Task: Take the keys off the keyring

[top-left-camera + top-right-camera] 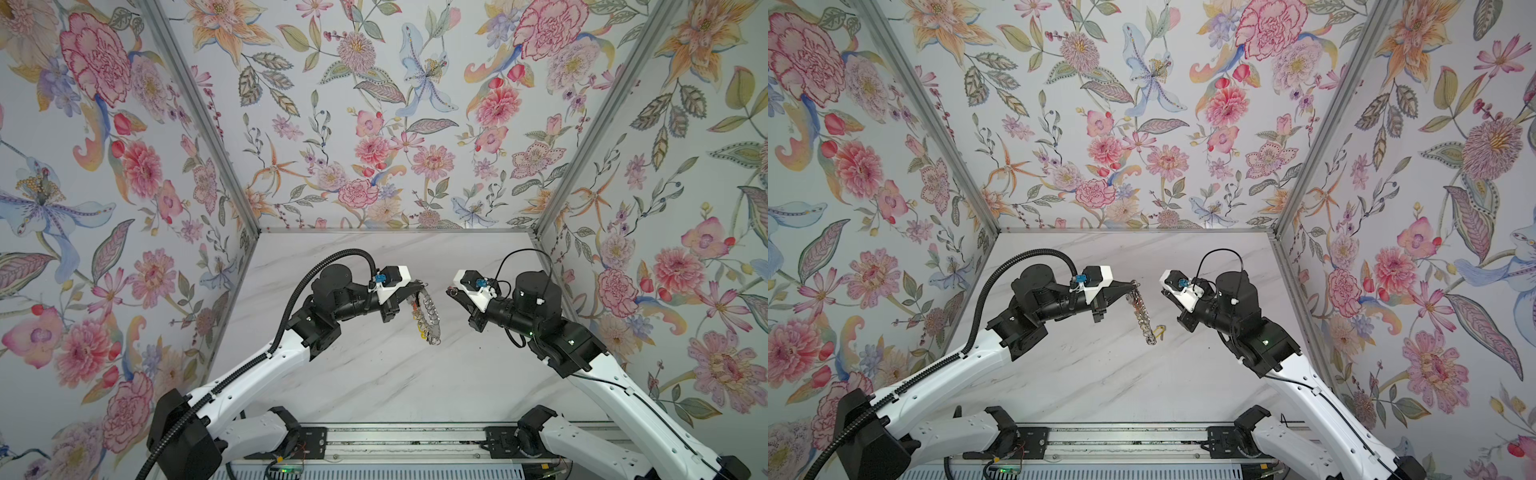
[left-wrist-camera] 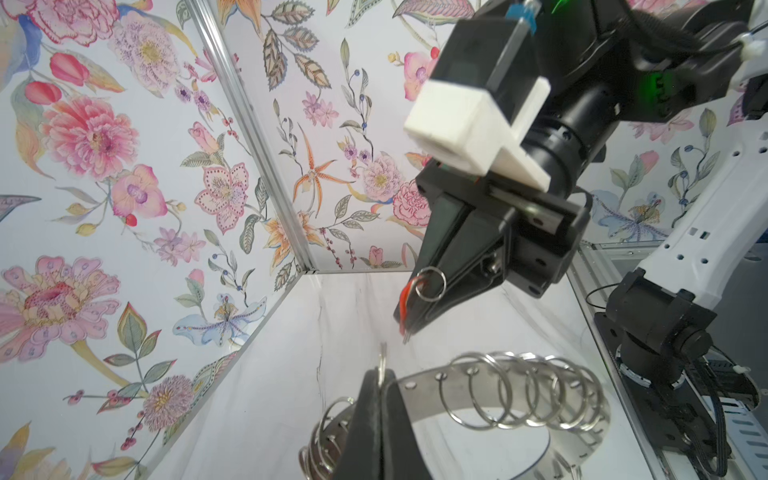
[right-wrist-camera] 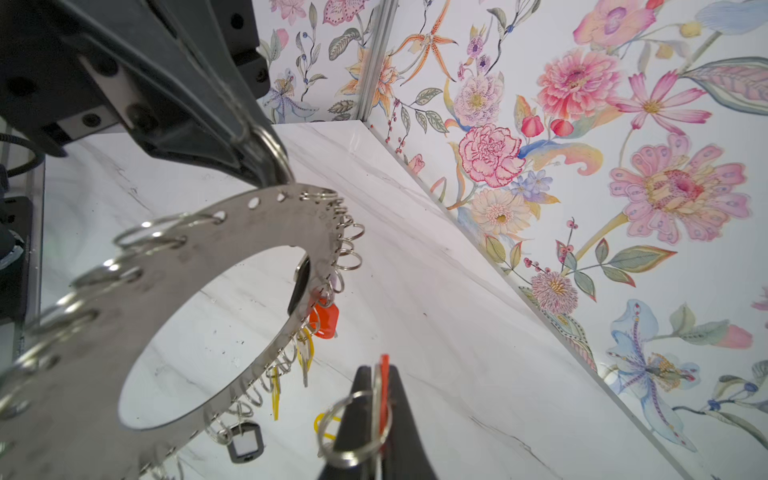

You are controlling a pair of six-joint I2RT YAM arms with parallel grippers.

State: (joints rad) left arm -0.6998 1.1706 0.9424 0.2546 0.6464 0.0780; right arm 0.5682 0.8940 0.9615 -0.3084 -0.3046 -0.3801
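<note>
Keyring (image 3: 249,224) hangs clamped in the left claw (image 2: 381,376) while the right claw (image 3: 379,374) pinches a red-tagged key (image 3: 385,360) nearby.

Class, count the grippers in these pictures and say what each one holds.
2. The left gripper, left in both top views, is shut on the keyring hanging from it. The right gripper, facing it, is shut on a red-tagged key, apart from the keyring.

Floral wallpaper walls (image 1: 374,124) enclose a white marble-patterned tabletop (image 1: 374,374), joined by grey aluminium corner rails (image 1: 199,112), evenly lit.
</note>
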